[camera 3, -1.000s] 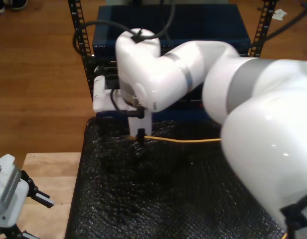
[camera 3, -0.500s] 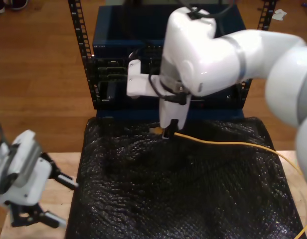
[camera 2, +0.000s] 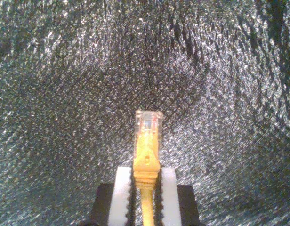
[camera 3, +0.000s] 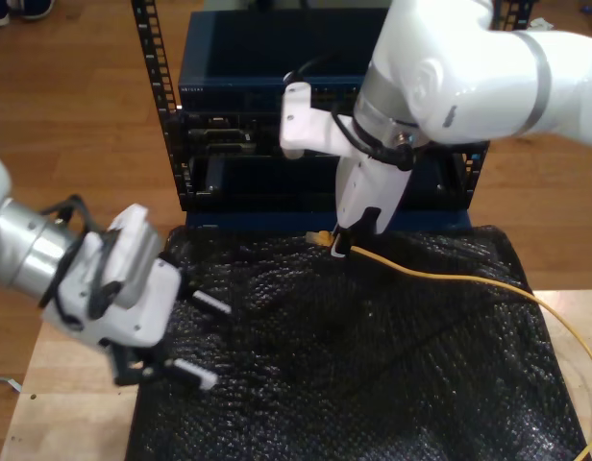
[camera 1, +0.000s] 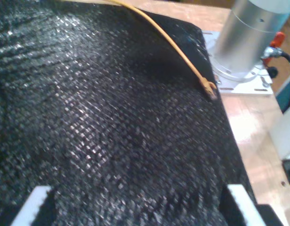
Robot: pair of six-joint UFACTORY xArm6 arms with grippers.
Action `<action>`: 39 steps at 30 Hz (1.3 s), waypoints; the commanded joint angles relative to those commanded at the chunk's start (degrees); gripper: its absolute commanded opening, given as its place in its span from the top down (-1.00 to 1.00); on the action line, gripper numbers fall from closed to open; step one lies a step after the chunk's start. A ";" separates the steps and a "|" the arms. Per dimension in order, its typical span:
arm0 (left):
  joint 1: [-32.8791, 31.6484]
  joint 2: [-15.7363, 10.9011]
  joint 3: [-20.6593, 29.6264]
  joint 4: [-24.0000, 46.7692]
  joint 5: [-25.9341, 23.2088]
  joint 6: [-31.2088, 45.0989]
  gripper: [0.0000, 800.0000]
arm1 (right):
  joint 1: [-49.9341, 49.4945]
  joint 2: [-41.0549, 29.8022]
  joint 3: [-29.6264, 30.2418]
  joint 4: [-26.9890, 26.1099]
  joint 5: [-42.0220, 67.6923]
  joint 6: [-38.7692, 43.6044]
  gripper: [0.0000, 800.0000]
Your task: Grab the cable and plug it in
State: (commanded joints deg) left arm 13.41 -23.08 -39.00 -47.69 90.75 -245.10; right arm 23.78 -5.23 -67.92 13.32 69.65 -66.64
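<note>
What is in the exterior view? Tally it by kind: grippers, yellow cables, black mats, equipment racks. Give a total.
Grippers: 2, my first gripper and my second gripper
Yellow cable: 1
Black mat: 1
Equipment rack: 1
Total: 5

cable [camera 2: 146, 155]: yellow, clear plug at tip | pinched between my second gripper [camera 2: 146, 188] pads | plug sticks out past the jaws
</note>
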 joint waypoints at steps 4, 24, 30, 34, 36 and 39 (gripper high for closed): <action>-1.67 2.64 -3.34 -1.23 -1.85 -1.85 -1.00 | -0.18 -1.49 0.00 0.35 0.53 0.09 0.96; -9.58 11.52 -11.96 -12.75 -7.74 -3.60 -1.00 | -5.27 -8.26 -0.35 8.44 7.12 -2.99 0.96; -10.64 11.69 -13.63 -15.38 -7.65 -3.25 -1.00 | -5.36 -8.62 -0.44 9.05 7.21 -3.08 0.96; -10.64 11.60 -13.45 -15.91 -7.38 -3.08 -1.00 | -5.36 -8.62 -0.44 9.14 7.21 -2.99 0.95; -10.64 11.60 -13.45 -15.91 -7.21 -3.16 -1.00 | -5.36 -8.62 -0.44 9.14 7.21 -2.99 0.95; -10.55 11.52 -13.54 -16.09 -6.86 -3.16 -1.00 | -5.27 -8.62 -0.44 9.14 7.21 -3.08 0.95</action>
State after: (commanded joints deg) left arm 2.86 -11.56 -52.54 -63.78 83.89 -248.26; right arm 18.51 -13.85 -68.36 22.46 76.86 -69.71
